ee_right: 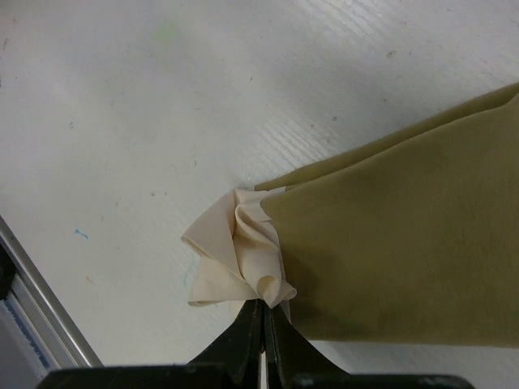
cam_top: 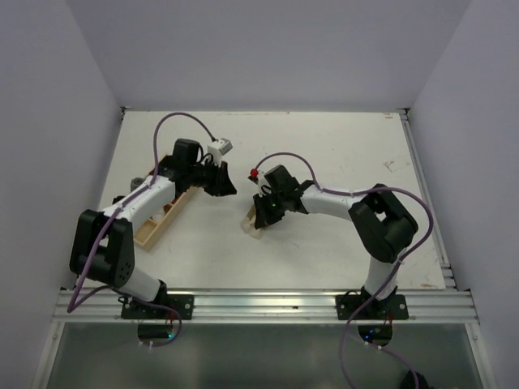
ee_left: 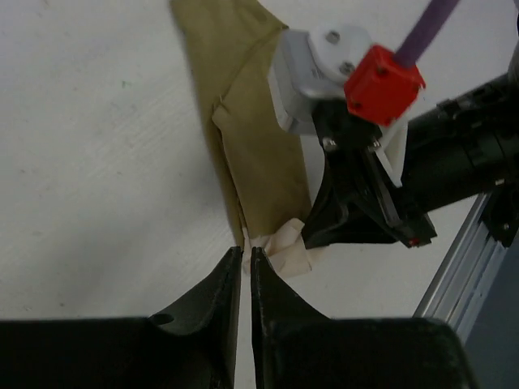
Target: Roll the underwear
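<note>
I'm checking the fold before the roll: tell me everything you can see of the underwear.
The underwear is soft olive-khaki cloth, folded into a flat strip on the white table, with a paler cream layer bunched and crumpled at one corner. The right gripper is shut on that cream corner. It is not yet rolled.

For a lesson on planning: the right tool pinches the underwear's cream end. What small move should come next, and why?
Probably the right tool should lift its pinched cream end and turn it over onto the olive part of the underwear, starting the roll. The cloth lies flat and unrolled, and the left tool, slightly parted, seems to hold nothing.
</note>
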### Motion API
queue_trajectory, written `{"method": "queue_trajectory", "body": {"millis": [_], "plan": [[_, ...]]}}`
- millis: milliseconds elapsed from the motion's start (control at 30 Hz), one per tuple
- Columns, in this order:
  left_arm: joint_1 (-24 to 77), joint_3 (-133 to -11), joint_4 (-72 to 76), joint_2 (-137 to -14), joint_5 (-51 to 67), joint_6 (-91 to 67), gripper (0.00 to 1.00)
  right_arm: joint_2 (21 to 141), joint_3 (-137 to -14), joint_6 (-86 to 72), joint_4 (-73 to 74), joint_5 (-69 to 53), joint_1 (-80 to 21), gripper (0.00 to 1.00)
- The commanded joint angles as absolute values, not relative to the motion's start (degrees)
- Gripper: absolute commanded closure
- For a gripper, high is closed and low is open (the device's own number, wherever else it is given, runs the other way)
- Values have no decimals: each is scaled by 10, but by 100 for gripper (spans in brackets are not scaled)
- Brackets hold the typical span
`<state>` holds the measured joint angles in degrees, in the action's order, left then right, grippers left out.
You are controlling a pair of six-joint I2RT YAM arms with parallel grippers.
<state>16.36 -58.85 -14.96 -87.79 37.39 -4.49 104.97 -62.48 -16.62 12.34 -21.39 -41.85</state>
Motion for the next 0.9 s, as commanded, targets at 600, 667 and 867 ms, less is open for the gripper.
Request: {"method": "queue_trajectory", "body": {"millis": [600, 667, 867], "plan": [[240, -463, -96, -837, 368, 25, 62, 1078, -648, -201, 104, -299, -384, 100], [240, -472, -97, -859, 379, 35, 61, 1078, -647, -205, 101, -300, -383, 100], [243, -464, -84, -886, 417, 87, 58, 1078, -648, -211, 96, -298, -383, 100]]}}
